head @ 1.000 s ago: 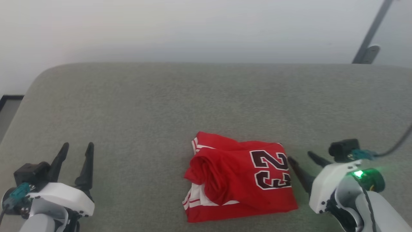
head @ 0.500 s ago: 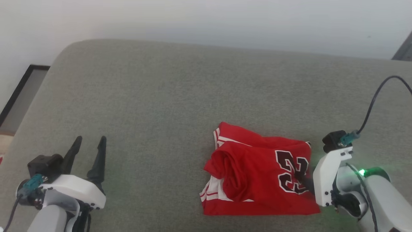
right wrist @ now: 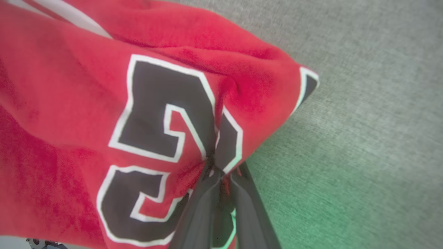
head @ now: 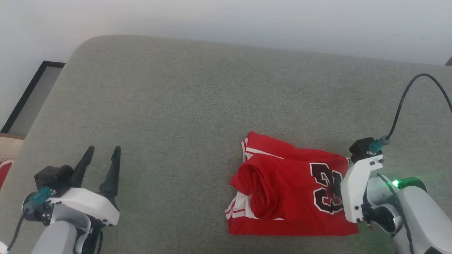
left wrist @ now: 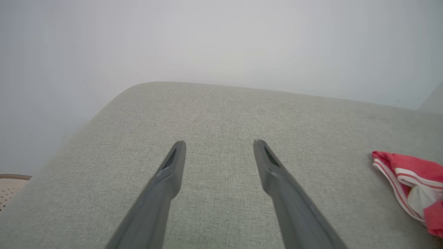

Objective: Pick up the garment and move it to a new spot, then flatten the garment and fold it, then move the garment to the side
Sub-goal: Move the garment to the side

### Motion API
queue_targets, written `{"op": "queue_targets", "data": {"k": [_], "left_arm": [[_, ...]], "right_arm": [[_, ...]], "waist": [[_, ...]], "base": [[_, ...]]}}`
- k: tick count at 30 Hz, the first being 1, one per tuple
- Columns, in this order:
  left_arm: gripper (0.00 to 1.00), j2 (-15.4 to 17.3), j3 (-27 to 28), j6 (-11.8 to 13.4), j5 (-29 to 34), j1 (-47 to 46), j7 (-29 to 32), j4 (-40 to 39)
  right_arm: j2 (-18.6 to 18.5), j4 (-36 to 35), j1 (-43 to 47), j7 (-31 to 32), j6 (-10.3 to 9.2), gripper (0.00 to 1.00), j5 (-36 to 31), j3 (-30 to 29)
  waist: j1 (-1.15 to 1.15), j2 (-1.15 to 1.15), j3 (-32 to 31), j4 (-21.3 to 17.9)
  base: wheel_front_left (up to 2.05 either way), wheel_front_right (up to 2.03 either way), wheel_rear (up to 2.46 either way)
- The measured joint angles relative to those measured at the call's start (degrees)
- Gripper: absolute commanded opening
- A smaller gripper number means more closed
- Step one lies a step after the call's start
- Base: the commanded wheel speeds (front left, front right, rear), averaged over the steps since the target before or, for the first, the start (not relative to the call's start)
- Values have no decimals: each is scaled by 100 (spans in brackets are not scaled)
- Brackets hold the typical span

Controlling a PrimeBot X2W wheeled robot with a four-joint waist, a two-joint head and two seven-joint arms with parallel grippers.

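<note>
Since a second ago your right gripper went from just beside garment onto its right edge. Fingers now pinched together on fabric at black "23", cloth bunched between them. Garment lies folded on grey cushion, right of centre, near side. Your left gripper hovers at near left, fingers spread, nothing in it, well apart from garment.

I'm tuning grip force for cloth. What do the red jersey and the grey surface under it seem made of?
The garment: thin, smooth synthetic knit, probably polyester; it drapes in soft folds and puckers where the right gripper pinches it. The grey surface: matte woven upholstery, with a fine visible weave and a rounded, padded-looking edge.
</note>
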Motion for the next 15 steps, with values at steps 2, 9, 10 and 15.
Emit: {"op": "queue_targets", "data": {"k": [2,9,10,15], "left_arm": [[100,8,2,0,21,-3,0,-18],[100,7,-51,-8,88,-113,-1,-136],[100,1,-70,-8,97,-126,-1,-157],[100,-36,-158,-16,143,-300,-1,-233]], "right_arm": [[-16,-103,5,41,2,0,-66,-63],[-296,-393,14,227,4,0,-312,-486],[-346,-430,-5,236,4,0,-348,-566],[-724,-577,-191,387,4,0,-474,-886]], "waist": [[0,0,-9,-47],[0,0,-9,-272],[0,0,-3,-312],[0,0,83,-541]], "base": [[0,0,0],[0,0,0],[0,0,0],[0,0,0]]}}
